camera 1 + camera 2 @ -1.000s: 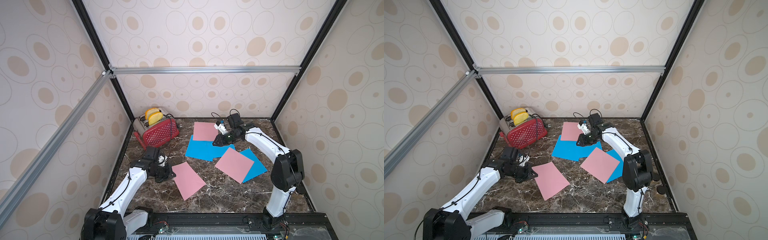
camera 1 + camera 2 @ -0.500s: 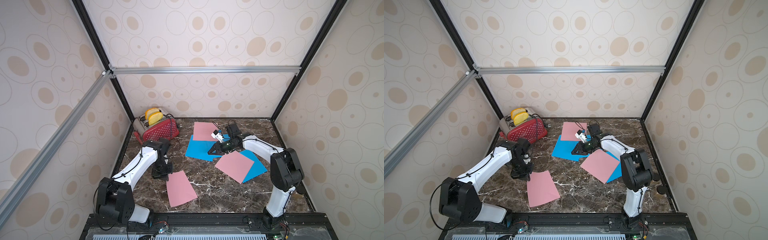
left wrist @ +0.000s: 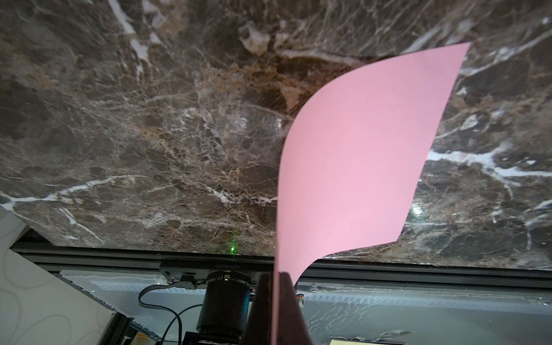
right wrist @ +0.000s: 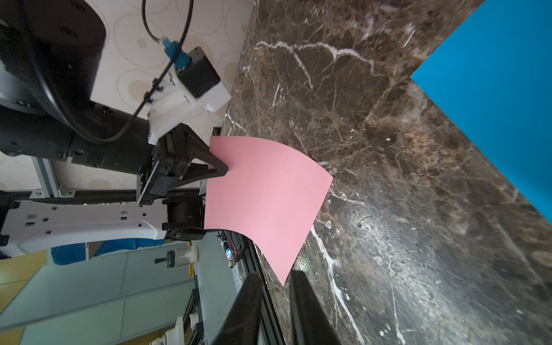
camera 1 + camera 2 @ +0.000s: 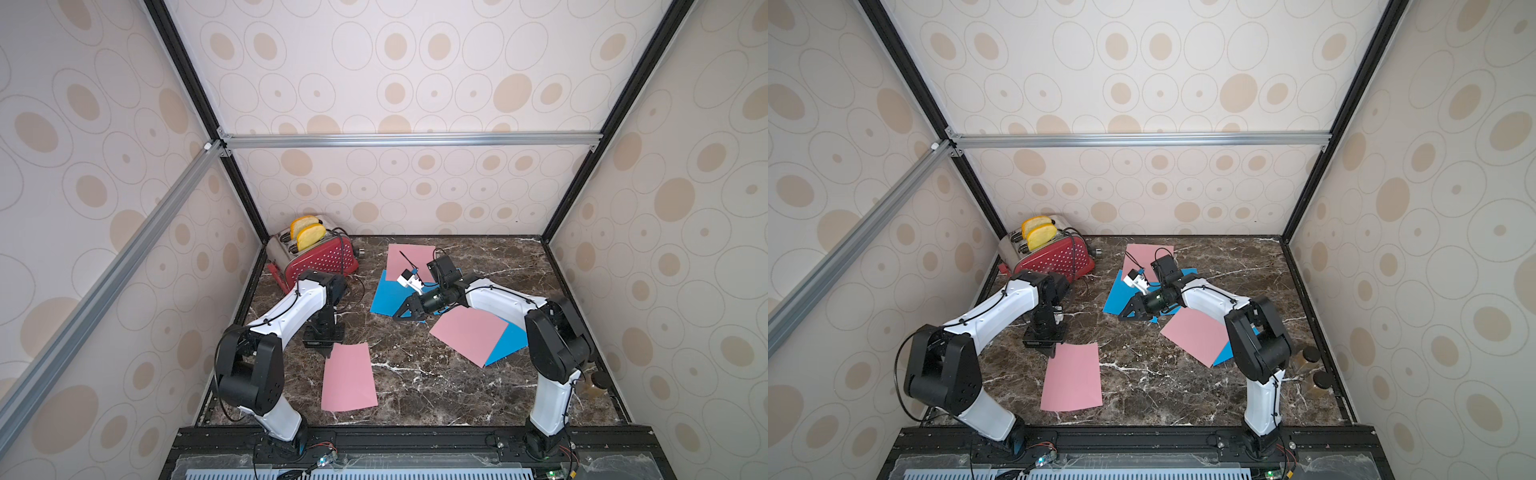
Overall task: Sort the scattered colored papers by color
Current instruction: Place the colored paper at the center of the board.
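Note:
My left gripper (image 5: pixel 328 351) is shut on the far edge of a pink paper (image 5: pixel 349 382). That sheet curls up from the marble towards the fingers in the left wrist view (image 3: pixel 358 149). Another pink paper (image 5: pixel 409 259) lies at the back, overlapping a blue paper (image 5: pixel 388 297). A third pink paper (image 5: pixel 469 334) covers a second blue one (image 5: pixel 507 340) on the right. My right gripper (image 5: pixel 397 316) hovers low at the near corner of the back blue sheet. Its fingers (image 4: pixel 298 298) stand a narrow gap apart with nothing between them.
A red toaster (image 5: pixel 320 257) with toast slices stands at the back left, its cord trailing onto the marble. Two dark-lidded jars (image 5: pixel 1308 357) sit by the right wall near the front. Patterned walls close in three sides.
The left arm folded in and swung its pink paper from a slant to lie straight towards the front. The right gripper moved forward and left from the back pink sheet across the blue one, its jaws narrowing.

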Controlling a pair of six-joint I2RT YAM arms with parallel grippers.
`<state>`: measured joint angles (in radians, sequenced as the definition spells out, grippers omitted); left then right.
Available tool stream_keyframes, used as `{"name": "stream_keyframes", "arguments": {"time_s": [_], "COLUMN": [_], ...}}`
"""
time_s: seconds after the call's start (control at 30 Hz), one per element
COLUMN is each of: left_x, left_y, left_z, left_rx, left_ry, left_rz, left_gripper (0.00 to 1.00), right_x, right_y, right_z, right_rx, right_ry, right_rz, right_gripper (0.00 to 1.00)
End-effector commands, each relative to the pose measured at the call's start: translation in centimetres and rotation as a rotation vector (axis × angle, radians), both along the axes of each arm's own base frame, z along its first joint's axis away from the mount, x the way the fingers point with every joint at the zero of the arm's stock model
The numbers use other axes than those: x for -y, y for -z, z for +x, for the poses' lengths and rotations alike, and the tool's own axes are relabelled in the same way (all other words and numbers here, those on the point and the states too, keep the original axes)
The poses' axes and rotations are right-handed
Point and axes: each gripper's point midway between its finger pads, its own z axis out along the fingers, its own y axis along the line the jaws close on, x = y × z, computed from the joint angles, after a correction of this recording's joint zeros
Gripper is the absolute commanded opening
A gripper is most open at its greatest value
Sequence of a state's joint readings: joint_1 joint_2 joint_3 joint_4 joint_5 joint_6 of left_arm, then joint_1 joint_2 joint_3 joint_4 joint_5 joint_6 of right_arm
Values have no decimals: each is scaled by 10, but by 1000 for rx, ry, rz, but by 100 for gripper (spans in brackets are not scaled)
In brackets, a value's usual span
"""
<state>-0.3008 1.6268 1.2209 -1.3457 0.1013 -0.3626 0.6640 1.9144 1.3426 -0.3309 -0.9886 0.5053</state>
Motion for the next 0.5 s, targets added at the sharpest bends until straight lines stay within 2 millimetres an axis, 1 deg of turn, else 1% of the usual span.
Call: {"name": "stream_keyframes", "arguments": {"time_s": [0.0,0.07,0.17,0.3,0.4,0.47], "left_x": [-1,-1,-2,-3,-1,0], "left_y": [-4,-3,-3,0,2,3], "left_z": [13,18,25,32,35,37], "left_rx": [32,37,49,46,39,39], "left_ry": [57,69,88,107,114,112], "left_rz": [21,21,34,46,45,38], "left_gripper": [0,0,0,0,0,0], "right_x": [-10,-14,-22,-36,-47,-51], "right_y": [6,12,25,33,38,44], "right_z": [-12,-17,-26,-33,-39,-43], "right_rx": [-38,-46,-79,-112,-118,-119], "right_ry": [-52,-69,-98,-131,-161,-173], "right_rz": [16,7,-7,-13,-28,-50], "right_gripper": [21,20,10,0,0,0]}}
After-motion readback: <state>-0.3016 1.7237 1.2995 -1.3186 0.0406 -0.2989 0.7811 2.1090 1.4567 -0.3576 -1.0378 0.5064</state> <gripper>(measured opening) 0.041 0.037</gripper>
